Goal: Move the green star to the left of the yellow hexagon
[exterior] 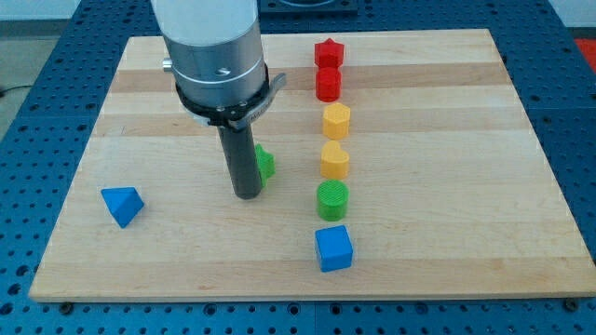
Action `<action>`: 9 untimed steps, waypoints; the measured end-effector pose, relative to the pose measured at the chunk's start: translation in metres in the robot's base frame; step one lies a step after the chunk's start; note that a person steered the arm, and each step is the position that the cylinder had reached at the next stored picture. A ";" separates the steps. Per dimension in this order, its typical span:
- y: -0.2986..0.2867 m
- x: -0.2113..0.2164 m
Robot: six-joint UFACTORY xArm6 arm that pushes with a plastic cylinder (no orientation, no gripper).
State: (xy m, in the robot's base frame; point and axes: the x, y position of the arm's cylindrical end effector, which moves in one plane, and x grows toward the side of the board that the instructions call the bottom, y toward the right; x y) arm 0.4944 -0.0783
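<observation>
My tip point(246, 194) touches the green star point(265, 163) mid-frame; no fingers fitted. Nudge right toward the yellow hexagon point(335, 160), slowly.

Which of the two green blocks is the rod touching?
The green star, half hidden behind my tip, left of the column. The green cylinder stands apart in the column, between a yellow block and blue cube.

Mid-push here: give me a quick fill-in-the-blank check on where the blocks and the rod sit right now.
My tip touches the ____ star, which it partly hides.
The column's bottom block is a ____ cube.
The blue triangular block lies alone at the view's ____.
Two yellow blocks, upper and lower, sit directly below two ____ blocks.

Missing: green; blue; left; red
</observation>
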 end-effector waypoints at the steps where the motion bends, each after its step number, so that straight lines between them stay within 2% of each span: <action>1: 0.000 -0.021; 3: 0.003 -0.046; 7: 0.022 -0.054; 9: 0.017 -0.111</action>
State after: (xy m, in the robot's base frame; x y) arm 0.3834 -0.0612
